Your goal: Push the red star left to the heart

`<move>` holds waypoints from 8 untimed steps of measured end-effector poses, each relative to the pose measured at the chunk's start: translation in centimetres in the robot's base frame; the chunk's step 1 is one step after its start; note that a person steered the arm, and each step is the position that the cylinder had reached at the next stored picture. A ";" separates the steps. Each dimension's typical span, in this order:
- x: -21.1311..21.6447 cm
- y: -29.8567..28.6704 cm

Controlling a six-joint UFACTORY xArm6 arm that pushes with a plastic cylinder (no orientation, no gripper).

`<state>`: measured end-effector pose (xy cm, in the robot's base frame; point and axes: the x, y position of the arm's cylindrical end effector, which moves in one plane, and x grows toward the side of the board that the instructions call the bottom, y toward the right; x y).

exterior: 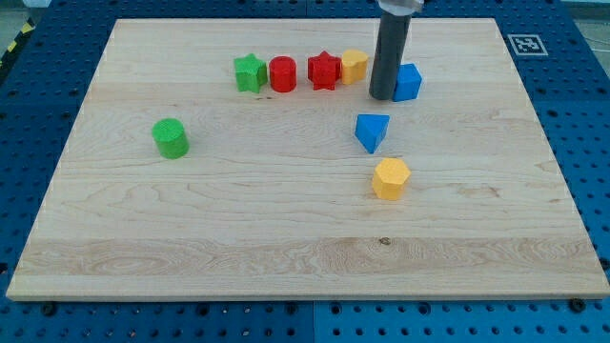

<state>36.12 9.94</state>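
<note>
Red star [324, 70] (upright) beside yellow heart [355, 65]

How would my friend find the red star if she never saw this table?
Look at the row of blocks near the view's top of the wooden board. The red star is third from the left, between the red cylinder and a yellow block. Only it is red with points.

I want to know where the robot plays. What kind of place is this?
Probably a robot lab. A wooden board lies on a blue table full of holes, a square printed marker sits at one corner, and my tip stands beside a blue block.
</note>
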 end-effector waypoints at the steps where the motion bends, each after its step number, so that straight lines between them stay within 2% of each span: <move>1: 0.1 -0.1; 2: 2.6 -0.7; 3: 5.1 -4.4; 4: 3.0 -8.4; 5: -0.3 -9.6; 8: -0.9 -9.0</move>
<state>35.23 0.97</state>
